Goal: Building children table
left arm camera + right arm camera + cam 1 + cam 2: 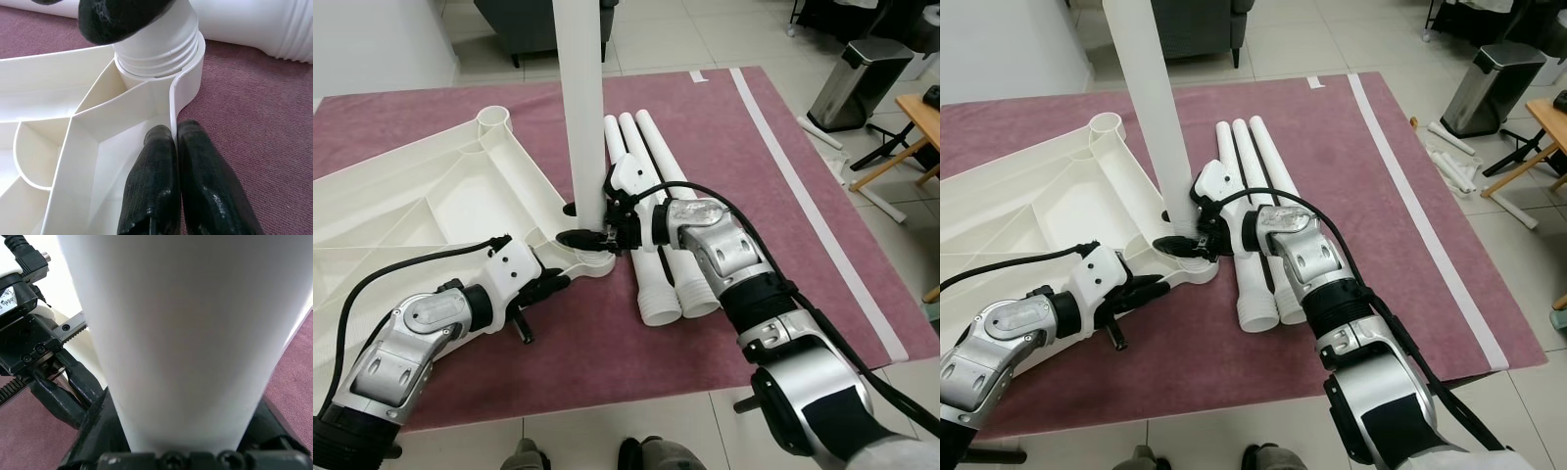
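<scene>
Setting: tiled room, maroon cloth (724, 127) on a raised table, grey bin (860, 83) and wooden furniture off to the right.

Right gripper (592, 238): clamped around the foot of an upright white leg (579, 108), just above the corner socket (589, 257) of the tabletop. Fingers wrapped on both sides of the tube, seen close in the right wrist view. Forearm angled in from lower right, elbow bent, wrist rolled so the fingers lie near level.

Left gripper (560, 282): pinched together on the outer wall of the tabletop (421, 196), just beside the same socket; fingertips (161, 142) astride the thin rim. Arm reaching in low from the left, forearm close to the cloth, cable looped above it.

Tabletop: white plastic, lying underside up on the cloth, ribs showing, a second empty socket (496, 118) at the far corner.

Spare legs (651, 196): three, lying side by side on the cloth, just right of the upright one, partly under the right arm.

Progress, judged: first leg seated in its socket, thread rings still exposed above the collar, so probably not fully home. Three legs left to fit; table then to be turned upright. Early stage.
</scene>
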Controlling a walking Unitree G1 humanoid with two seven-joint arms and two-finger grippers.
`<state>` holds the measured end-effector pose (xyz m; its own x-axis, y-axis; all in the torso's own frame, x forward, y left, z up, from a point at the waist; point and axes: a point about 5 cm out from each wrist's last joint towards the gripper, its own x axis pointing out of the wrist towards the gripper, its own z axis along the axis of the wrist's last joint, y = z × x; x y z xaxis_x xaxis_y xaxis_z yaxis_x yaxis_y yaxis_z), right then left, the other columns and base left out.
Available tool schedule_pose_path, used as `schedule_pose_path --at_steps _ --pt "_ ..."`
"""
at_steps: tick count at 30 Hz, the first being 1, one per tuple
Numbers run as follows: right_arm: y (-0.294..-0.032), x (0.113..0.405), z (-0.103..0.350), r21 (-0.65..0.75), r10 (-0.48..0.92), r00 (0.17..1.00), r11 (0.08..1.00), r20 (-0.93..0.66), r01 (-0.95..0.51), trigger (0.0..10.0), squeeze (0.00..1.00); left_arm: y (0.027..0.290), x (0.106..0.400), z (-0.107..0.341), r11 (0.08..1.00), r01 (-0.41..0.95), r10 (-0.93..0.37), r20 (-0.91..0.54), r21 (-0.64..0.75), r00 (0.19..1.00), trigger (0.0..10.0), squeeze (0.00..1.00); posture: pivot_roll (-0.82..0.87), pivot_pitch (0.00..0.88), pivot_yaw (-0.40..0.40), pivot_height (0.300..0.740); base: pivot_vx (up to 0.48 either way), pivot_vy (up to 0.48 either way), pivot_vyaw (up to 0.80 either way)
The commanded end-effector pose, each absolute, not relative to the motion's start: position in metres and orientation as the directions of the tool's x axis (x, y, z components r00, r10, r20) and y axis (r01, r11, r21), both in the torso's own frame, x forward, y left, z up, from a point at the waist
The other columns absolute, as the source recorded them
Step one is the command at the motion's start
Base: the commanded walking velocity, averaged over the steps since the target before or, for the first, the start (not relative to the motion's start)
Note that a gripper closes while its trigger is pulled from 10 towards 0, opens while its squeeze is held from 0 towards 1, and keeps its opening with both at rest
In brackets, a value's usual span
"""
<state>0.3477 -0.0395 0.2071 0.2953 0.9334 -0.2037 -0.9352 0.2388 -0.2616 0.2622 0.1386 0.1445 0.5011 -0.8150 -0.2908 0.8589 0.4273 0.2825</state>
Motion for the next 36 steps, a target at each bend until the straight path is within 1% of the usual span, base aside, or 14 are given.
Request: schedule_pose_path --at_steps 1,36 --pt "-0.0265 0.3417 0.2170 -0.303 0.944 0.284 0.225 -0.167 -0.926 10.0 0.00 0.1168 0.2395 0.1258 0.214 0.965 -0.911 -0.325 0.153 0.253 10.0 0.00 0.12 0.192 -0.013 0.740 0.000 0.000 0.00" --pt "-0.0265 0.3417 0.2170 -0.303 0.944 0.284 0.225 -0.167 -0.926 10.0 0.00 0.1168 0.2395 0.1258 0.214 0.965 -0.911 -0.325 0.153 0.253 10.0 0.00 0.12 0.192 -0.013 0.740 0.000 0.000 0.00"
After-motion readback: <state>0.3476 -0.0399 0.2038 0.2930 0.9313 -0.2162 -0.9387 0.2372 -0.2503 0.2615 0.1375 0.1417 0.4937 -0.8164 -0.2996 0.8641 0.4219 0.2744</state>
